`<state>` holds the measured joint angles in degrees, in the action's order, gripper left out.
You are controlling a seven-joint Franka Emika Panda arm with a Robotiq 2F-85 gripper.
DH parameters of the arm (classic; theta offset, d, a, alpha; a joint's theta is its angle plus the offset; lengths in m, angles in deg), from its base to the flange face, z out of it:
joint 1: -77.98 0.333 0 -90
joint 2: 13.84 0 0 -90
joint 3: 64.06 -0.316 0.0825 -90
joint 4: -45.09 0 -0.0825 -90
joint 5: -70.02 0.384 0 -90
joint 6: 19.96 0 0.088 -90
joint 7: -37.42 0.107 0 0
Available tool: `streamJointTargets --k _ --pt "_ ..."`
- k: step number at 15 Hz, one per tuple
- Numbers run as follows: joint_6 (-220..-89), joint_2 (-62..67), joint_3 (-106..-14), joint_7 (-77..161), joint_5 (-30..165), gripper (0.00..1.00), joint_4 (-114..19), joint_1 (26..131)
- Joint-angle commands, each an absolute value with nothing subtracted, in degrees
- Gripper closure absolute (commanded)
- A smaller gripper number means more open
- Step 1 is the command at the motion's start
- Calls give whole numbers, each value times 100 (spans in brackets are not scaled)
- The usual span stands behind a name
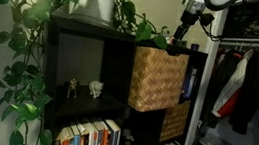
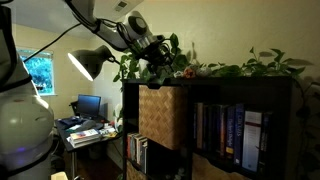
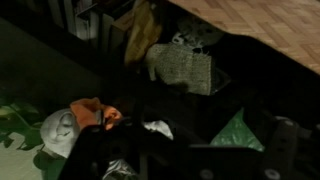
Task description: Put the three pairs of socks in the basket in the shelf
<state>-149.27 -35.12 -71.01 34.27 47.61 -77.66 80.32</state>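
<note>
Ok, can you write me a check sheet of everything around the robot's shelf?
Surface: shelf top, covered by a leafy plant.
Job's things: basket sits in an upper compartment; grey cloth in wrist view, maybe socks.
Clutter: books, two small figurines.
Gripper: gripper hangs above the basket; open or shut unclear.
Cables: black ones along the robot arm.
Surroundings: clothes rack, lamp, desk.

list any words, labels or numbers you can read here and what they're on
None can be read.
Spines of the books in the shelf: lettering too small and blurred in both exterior views.
Screen of the monitor: blurred, nothing legible.
Wrist view: dark, no lettering shows.
</note>
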Motion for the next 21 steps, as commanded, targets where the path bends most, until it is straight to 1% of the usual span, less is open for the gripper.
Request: streamJointTargets --k 1,9,15,21 --pt "-14914 -3502 -7097 3503 4707 0 -7706 7980" --pt "-14938 -3389 -7116 3664 4552 0 -7594 7870" --pt "-15011 -3127 -7112 4607 4243 0 -7076 7488" --pt "-15042 -2493 -7021 5636 4315 0 -6432 7240"
